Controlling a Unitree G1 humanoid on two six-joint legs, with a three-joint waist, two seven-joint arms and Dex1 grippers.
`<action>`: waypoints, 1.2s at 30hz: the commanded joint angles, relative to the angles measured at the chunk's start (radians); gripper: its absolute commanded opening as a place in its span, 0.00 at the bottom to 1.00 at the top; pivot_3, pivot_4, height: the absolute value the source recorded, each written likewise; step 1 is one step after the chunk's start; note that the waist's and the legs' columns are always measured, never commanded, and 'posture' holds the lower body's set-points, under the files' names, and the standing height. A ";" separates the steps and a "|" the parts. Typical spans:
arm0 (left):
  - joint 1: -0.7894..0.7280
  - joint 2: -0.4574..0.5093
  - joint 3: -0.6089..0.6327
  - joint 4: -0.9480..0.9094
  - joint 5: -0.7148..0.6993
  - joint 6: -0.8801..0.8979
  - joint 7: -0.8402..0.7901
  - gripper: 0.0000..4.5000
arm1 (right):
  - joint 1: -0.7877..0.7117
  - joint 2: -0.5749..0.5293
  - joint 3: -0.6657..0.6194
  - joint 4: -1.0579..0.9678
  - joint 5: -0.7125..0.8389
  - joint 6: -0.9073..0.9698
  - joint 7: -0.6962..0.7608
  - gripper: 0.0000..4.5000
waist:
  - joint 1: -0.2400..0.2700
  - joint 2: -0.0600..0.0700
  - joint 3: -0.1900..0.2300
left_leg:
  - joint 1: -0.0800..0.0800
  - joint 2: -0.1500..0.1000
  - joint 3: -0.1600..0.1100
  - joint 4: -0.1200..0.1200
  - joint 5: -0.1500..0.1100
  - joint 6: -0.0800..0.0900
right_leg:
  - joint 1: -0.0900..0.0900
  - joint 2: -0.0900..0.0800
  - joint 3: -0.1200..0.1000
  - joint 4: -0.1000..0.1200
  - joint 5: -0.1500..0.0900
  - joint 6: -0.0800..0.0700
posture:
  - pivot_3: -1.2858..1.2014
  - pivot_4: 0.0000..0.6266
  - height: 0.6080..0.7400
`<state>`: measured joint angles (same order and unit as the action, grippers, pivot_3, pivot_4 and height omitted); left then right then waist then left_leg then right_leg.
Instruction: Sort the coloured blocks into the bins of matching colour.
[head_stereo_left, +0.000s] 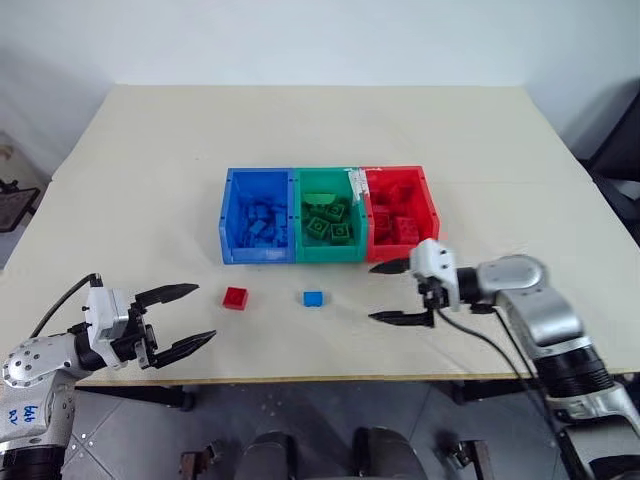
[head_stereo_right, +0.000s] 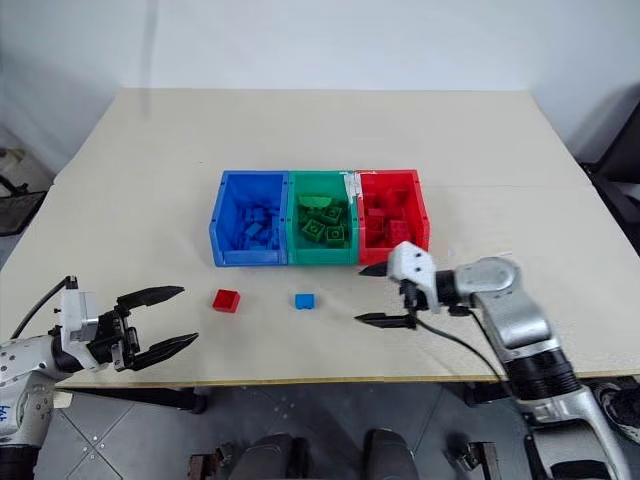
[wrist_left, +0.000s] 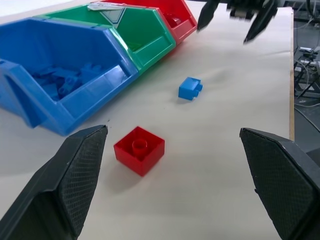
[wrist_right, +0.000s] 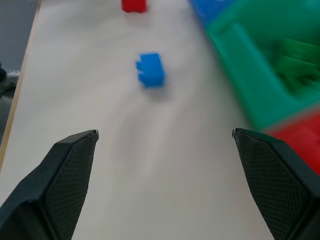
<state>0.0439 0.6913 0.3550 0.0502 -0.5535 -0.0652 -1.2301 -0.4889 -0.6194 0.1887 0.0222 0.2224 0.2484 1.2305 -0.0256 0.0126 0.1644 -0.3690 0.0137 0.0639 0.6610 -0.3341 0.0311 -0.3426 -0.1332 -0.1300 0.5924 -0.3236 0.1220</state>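
Two blocks left on the table (head_stereo_left: 150, 150) — red block (head_stereo_left: 235, 297) and blue block (head_stereo_left: 313, 298), just in front of the bins (head_stereo_left: 328, 214), which already hold many. My left gripper (head_stereo_left: 188, 315) and right gripper (head_stereo_left: 396, 292) both spread, empty.

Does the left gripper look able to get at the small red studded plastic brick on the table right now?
Probably yes: the left gripper is open, the red brick lies apart from the blue brick, and bare table separates them.

glossy plastic bins (head_stereo_left: 259, 255), studded plastic blocks (wrist_left: 139, 149), matt table (head_stereo_left: 150, 160) — textured black fingers (wrist_left: 80, 170)
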 joint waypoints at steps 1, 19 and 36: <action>0.026 -0.002 0.023 -0.048 -0.016 -0.001 0.015 1.00 | -0.018 0.034 0.020 -0.036 -0.011 0.007 -0.042 1.00 | 0.002 0.000 0.000 | 0.000 0.000 0.000 0.000 0.000 0.000 | 0.000 0.000 0.000 0.000 0.000 0.000 | 0.52 0.24 1.00; 0.147 -0.024 0.072 -0.151 -0.037 -0.001 0.083 1.00 | -0.201 0.320 0.206 0.360 -0.177 -0.184 -0.099 0.79 | -0.004 0.000 0.000 | 0.000 0.000 -0.002 0.000 0.000 0.000 | -0.001 0.000 0.000 0.003 0.000 0.000 | 0.52 0.24 1.00; 0.153 -0.024 0.087 -0.142 -0.046 -0.011 0.083 1.00 | -0.469 0.402 0.028 0.386 -0.043 -0.127 -0.135 0.20 | -0.017 0.001 0.000 | 0.000 0.000 -0.001 0.000 0.000 -0.001 | -0.003 0.001 0.000 0.006 0.000 0.000 | 0.52 0.24 1.00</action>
<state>0.1980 0.6671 0.4153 -0.0764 -0.5751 -0.0657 -1.1388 -0.9099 -0.2423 0.2439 0.3947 0.1551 0.1287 1.1175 -0.0426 0.0132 0.1648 -0.3687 0.0140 0.0626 0.6606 -0.3344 0.0302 -0.3464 -0.1326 -0.1296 0.5995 -0.3236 0.1219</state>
